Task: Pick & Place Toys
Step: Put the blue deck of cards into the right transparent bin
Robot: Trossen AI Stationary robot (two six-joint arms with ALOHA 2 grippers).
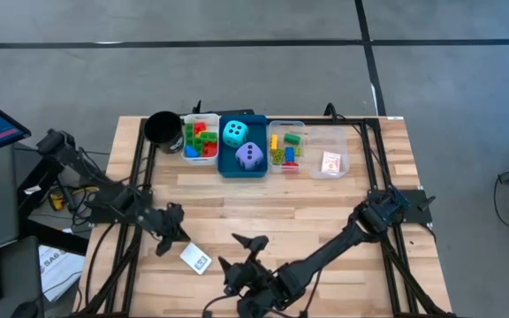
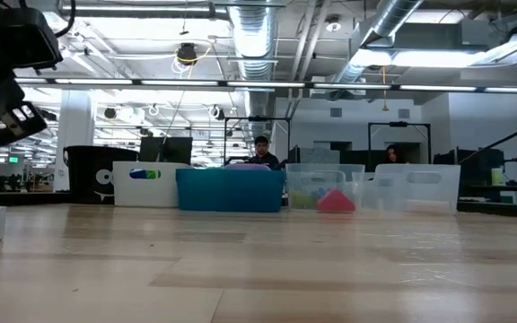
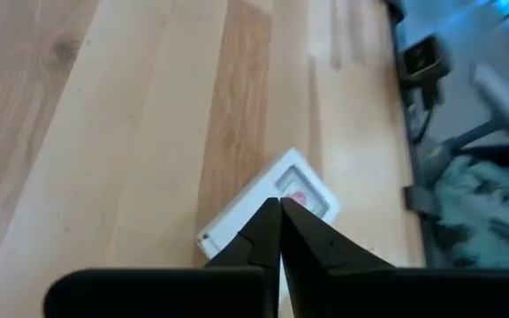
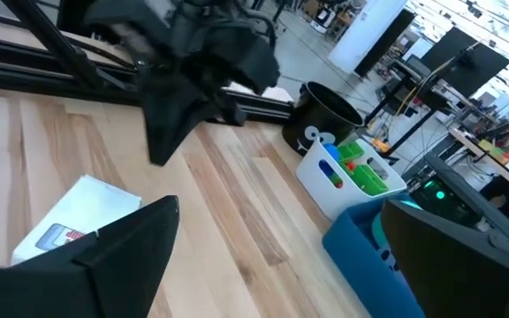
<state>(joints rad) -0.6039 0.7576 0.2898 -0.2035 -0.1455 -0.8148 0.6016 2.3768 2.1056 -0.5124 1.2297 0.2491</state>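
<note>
Two dark fingers of the left gripper are sitting clenched tip to tip at the front of the left wrist view, gripping nothing, with the small white card with a pink mark lying flat on the light wooden table just beyond their tips. From above, the left gripper is hovering near the table's front left part, and the card is lying just beside it. Well beyond the pincer, along the far edge, the blue plastic tray is holding a cyan foam die and a purple foam die, while the white tray and two clear trays beside it are holding small coloured plastic bricks and another card. A black round cup is standing beside the white tray. The right gripper is waiting near the front edge with its fingers released, spread wide.
</note>
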